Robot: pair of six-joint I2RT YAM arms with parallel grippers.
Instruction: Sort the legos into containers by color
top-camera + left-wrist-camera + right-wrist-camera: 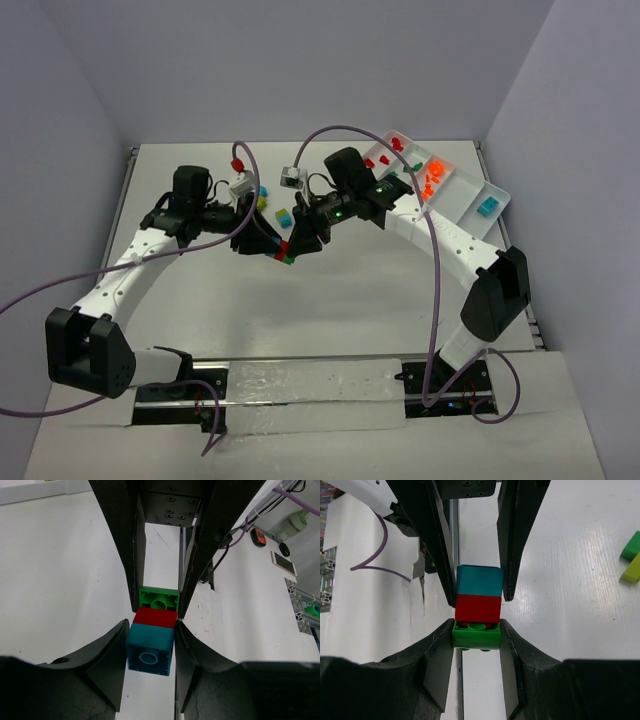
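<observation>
Over the middle of the desk, left fingers pinch the cyan brick, right fingers the green brick, red brick locked between; apparently held to pull the colours apart; tray stands well apart.

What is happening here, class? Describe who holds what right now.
The two arms meet over the table, sharing a three-brick stack. The jaws of the left arm clamp the cyan brick at one end; the jaws of the right arm clamp the green brick at the other, with the red brick between. Some bricks already lie in the white tray; loose bricks sit on the table.
</observation>
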